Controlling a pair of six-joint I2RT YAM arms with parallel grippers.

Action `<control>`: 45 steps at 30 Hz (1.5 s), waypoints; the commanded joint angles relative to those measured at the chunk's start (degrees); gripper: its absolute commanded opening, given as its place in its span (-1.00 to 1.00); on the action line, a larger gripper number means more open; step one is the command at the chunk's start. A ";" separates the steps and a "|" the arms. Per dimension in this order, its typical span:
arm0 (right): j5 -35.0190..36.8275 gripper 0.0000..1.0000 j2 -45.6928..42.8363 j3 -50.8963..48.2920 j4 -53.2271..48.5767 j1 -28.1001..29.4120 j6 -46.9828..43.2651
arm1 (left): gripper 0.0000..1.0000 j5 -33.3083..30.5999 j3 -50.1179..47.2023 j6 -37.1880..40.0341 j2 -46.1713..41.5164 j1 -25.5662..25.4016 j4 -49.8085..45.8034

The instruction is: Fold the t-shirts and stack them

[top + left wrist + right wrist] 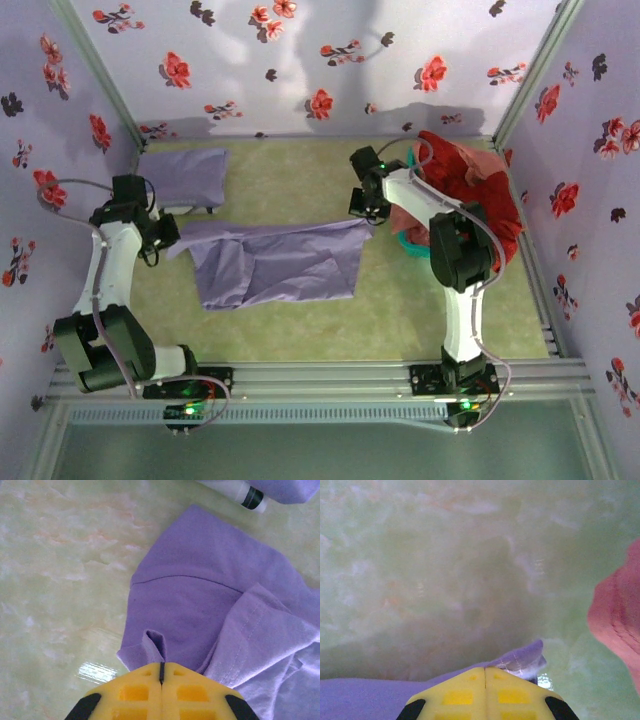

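Note:
A lavender t-shirt (275,262) lies spread across the middle of the green table. My left gripper (172,240) is shut on its left edge, and a pinched fold of the t-shirt (200,610) rises from between the yellow fingers (135,692). My right gripper (367,215) is shut on the shirt's upper right corner (520,659), which pokes out past the yellow fingers (512,695). A folded lavender t-shirt (185,176) lies at the back left. Red and pink t-shirts (470,185) are heaped at the back right.
A teal basket (408,245) peeks out under the red and pink heap, close behind my right arm. A pink garment (620,617) hangs at the right of the right wrist view. Flowered walls close in the table on three sides.

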 commanded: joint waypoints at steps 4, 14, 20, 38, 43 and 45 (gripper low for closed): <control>2.60 -1.00 -11.98 -2.40 0.18 0.46 1.31 | -1.00 5.35 10.31 -3.12 -6.97 0.66 -6.74; 6.80 -1.00 -34.15 1.30 -3.02 7.35 -1.45 | -1.00 12.98 32.01 -11.18 -10.27 -0.92 -12.19; 15.38 -1.00 -42.69 3.96 -3.19 9.50 -1.11 | -1.00 14.57 37.83 -17.65 -13.12 -0.92 0.79; 18.65 -1.00 -46.10 27.73 -0.12 12.01 -12.47 | -1.00 22.50 76.69 -26.56 3.79 -0.31 3.93; 16.10 -1.00 -48.43 27.77 1.21 12.01 -11.34 | -1.00 20.09 80.62 -20.71 3.42 -0.12 -1.71; 16.04 -1.00 -49.71 27.36 0.77 12.06 -10.69 | -1.00 17.15 80.00 -18.59 1.85 -0.05 -4.27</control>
